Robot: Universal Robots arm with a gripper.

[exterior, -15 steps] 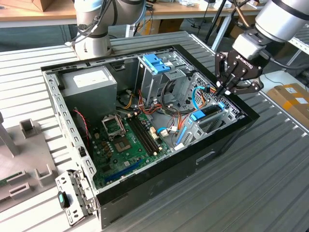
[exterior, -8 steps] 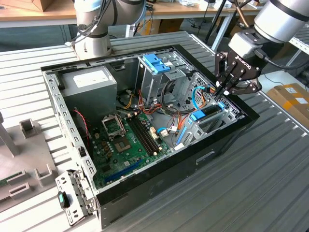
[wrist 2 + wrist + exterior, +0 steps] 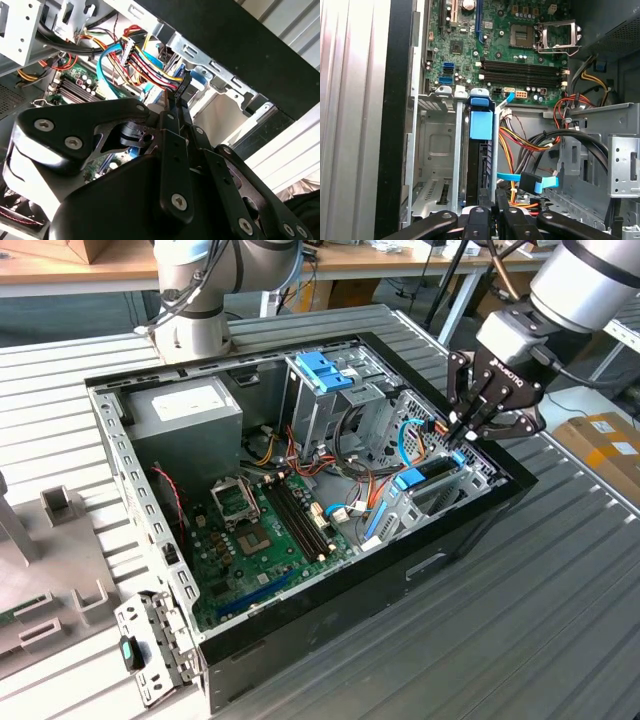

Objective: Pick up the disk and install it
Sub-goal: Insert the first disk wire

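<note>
While the disk (image 3: pixel 481 150) is seen standing on edge in the drive bay of the computer case (image 3: pixel 330 610), nearly seated, it is not gripped by the closed end effector (image 3: pixel 462 430) beside its upper edge; no release is judged outstanding.

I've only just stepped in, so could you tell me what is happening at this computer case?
One robot arm is working inside the open computer case lying on the metal table. Its gripper is down at the drive bay by the case's wall on the exterior view's right, closed beside the end of the disk. The disk stands on edge, already sitting in its slot beside an empty bay.
</note>
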